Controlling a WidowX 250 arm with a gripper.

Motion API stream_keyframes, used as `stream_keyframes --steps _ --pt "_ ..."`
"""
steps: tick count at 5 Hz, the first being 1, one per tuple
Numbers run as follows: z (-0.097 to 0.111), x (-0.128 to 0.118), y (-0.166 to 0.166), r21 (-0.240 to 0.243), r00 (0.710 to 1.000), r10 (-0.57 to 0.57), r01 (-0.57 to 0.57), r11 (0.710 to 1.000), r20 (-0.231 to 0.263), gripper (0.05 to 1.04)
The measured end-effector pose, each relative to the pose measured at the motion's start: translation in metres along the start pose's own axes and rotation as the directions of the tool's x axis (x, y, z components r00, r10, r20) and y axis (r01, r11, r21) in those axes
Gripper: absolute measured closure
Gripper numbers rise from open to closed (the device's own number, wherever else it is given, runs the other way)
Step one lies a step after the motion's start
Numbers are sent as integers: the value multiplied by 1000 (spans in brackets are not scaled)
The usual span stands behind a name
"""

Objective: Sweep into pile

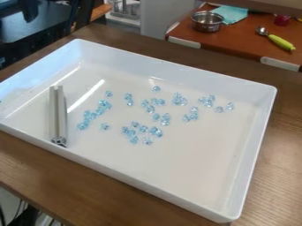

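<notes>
One white tray (194,163) spans the frame at a slant on a brown wooden table (277,176). At its left, a grooved grey bar (58,114) lies lengthwise, one end toward the lower left of the frame (how the arm is posed, and whether the gripper is open or closed, I cannot tell). Light-blue clear pieces (156,131) are scattered in loose clusters from left of centre to the upper right part of the tray, apart from the bar. At upper right, a metal pot (207,22), a teal cloth (231,14) and a green-handled spoon (281,42) rest on an orange-brown surface (236,37).
</notes>
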State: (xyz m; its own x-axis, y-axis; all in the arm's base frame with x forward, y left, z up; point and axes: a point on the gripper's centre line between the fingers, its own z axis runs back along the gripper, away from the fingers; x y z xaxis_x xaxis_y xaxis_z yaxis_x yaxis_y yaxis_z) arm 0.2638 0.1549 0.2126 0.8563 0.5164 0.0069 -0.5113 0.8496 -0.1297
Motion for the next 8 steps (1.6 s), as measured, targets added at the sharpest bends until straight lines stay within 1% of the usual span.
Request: stream_keyframes --steps 1,2,3,4,5,6,7,8 --pt "-16 -2 1 -6 999 6 -6 1000 -48 85" --pt "-58 -7 -6 -26 999 -2 1 1000 -41 85" --pt "-79 -8 -13 -60 998 41 -38 997 51 85" --pt "-103 -9 -16 -82 989 73 -63 995 129 85" --pt "-106 -14 -22 -50 983 51 -43 998 177 85" --pt "-110 -24 -24 -12 985 40 -38 999 169 85" --pt "-113 -27 -25 10 985 56 -58 998 165 85" --pt "-115 -26 -28 22 981 81 -87 996 176 85"
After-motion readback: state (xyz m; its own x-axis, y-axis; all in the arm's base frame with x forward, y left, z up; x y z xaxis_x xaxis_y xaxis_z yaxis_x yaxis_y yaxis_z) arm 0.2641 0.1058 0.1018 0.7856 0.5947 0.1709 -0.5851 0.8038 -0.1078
